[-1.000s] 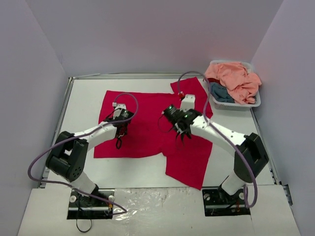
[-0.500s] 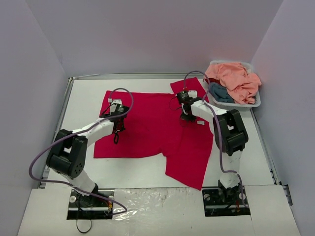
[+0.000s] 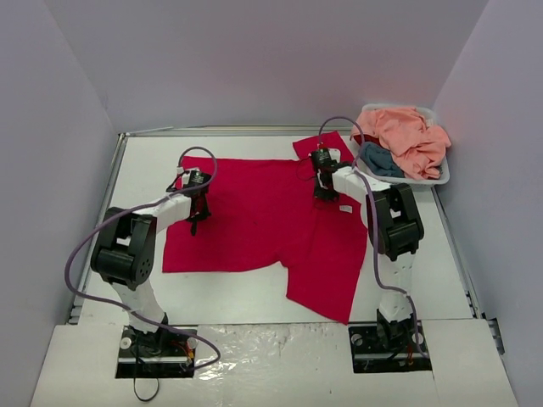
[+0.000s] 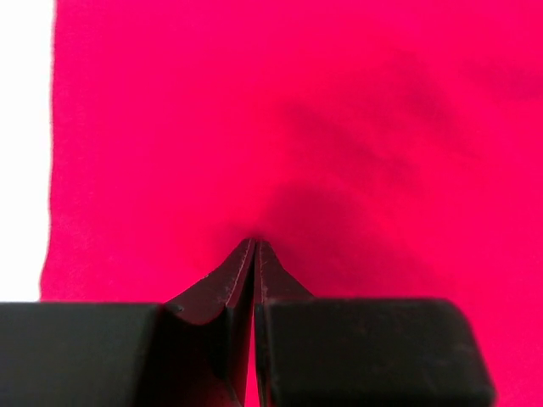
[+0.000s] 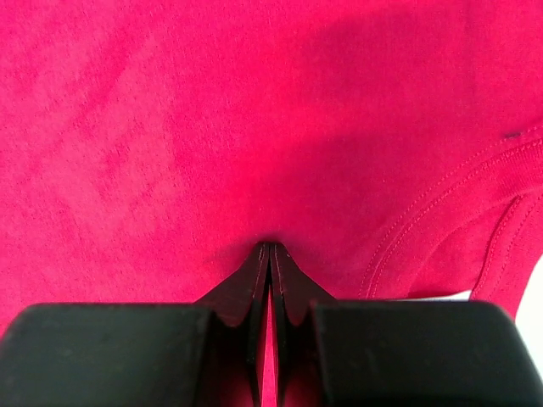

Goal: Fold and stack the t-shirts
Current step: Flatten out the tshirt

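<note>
Red t-shirt [image 3: 254, 220] is pinched thinly at left gripper [image 4: 255, 246] and right gripper [image 5: 270, 248] tips; a lift could slip it free.

I'm seeing a plain crimson red t-shirt [image 3: 254, 220], no print on it, only a small white label [image 3: 345, 209], bright against the white table [image 3: 144, 170]. The basket [image 3: 443, 178] is white, with a peach-pink shirt [image 3: 407, 136] and a teal-blue shirt [image 3: 380, 161] showing in it. My left arm [image 3: 161, 208] and right arm [image 3: 352, 182] are white with black joints and purple cables [image 3: 85, 254], and the left gripper [image 4: 255, 246] and right gripper [image 5: 270, 248] show black fingers over solid red.
</note>
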Motion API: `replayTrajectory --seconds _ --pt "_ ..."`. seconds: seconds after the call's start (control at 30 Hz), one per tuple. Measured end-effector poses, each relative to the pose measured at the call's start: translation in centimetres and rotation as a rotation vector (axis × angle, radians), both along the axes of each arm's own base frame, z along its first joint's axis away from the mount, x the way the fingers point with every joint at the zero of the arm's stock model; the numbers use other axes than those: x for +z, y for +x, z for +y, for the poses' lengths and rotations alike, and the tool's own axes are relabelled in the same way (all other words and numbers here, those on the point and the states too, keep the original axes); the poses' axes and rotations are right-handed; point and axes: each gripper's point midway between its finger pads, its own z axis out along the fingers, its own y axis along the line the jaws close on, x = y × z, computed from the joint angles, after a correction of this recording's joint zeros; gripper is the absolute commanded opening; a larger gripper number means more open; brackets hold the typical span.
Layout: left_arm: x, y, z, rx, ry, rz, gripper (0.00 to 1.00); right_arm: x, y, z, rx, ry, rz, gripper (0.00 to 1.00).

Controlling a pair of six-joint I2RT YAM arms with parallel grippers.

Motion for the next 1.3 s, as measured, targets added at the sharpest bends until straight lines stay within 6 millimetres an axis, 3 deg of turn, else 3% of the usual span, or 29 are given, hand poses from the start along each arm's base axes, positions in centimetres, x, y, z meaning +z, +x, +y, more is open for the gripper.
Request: replayTrajectory --seconds 0.27,0.73,1.1,1.3 --pt "-0.6 1.8 -0.5 0.023 -0.047 0.007 0.02 0.0 2.0 0.8 0.033 0.023 -0.021 0.0" --pt "-0.5 4.7 2.2 0.123 -0.137 0.011 0.02 0.2 5.8 2.2 0.074 0.104 -0.057 0.0" --pt "-0.3 7.7 2.1 0.128 -0.127 0.031 0.02 0.4 9.0 3.5 0.122 0.124 -0.078 0.0" --pt "-0.1 8.7 2.2 0.127 -0.116 0.037 0.02 0.4 9.7 3.8 0.139 0.127 -0.077 0.0"
